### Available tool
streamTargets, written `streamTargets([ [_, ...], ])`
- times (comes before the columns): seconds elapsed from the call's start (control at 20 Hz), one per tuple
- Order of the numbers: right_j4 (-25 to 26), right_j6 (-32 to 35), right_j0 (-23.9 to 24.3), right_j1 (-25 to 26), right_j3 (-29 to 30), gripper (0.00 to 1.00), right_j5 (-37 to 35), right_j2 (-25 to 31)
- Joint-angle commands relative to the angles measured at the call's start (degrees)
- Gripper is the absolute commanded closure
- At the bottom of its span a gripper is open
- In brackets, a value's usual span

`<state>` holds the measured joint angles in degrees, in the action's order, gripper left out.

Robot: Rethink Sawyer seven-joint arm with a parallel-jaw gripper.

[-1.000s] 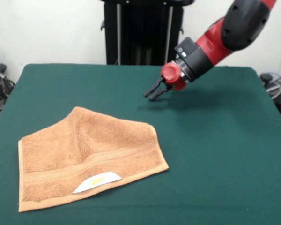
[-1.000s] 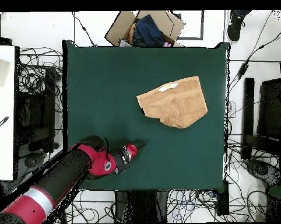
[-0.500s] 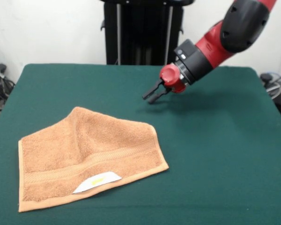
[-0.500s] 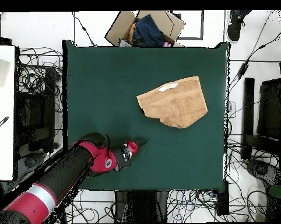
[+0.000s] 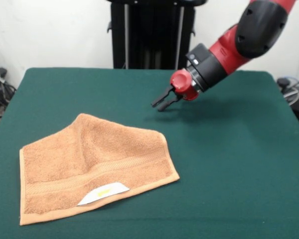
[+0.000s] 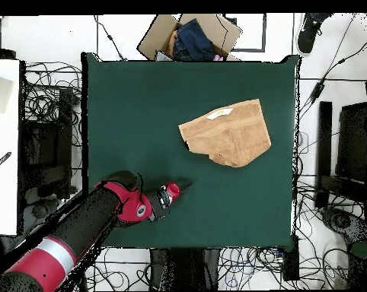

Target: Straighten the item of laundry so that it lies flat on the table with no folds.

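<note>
Front view is showing the towel [image 5: 92, 164] lying on the near left part of the green counter [image 5: 229, 164], with the gripper [image 5: 162, 100] hanging in the air beyond it, further from the camera and to the right, well apart from the cloth. Its two dark fingers [image 5: 158, 101] are standing slightly apart, holding nothing, and pointing down and leftward toward the towel. The towel is not lying flat: its far corner is folded in, giving a slanted far edge that peaks near the middle, while the woven band and the white label [image 5: 103, 193] are running along the near edge. Its long axis is running left to right, tilting slightly up toward the right. Overhead view is placing the gripper [image 6: 179, 187] low on the counter and the towel [image 6: 226, 132] up and to the right. Judging from this, the coming move is calling for a reach toward the cloth's far right corner [image 5: 161, 135], the nearest part to the fingers, before any pulling out of the fold.
</note>
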<state>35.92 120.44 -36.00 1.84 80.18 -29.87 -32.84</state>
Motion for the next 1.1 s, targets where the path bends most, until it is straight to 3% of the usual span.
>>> streamTargets([
  [0.05,-2.2,0.1,1.7,0.7,-9.1,0.0,2.3,12.4],
  [1.1,-2.7,-1.5,2.2,-0.1,-11.7,0.0,-4.8,14.9],
])
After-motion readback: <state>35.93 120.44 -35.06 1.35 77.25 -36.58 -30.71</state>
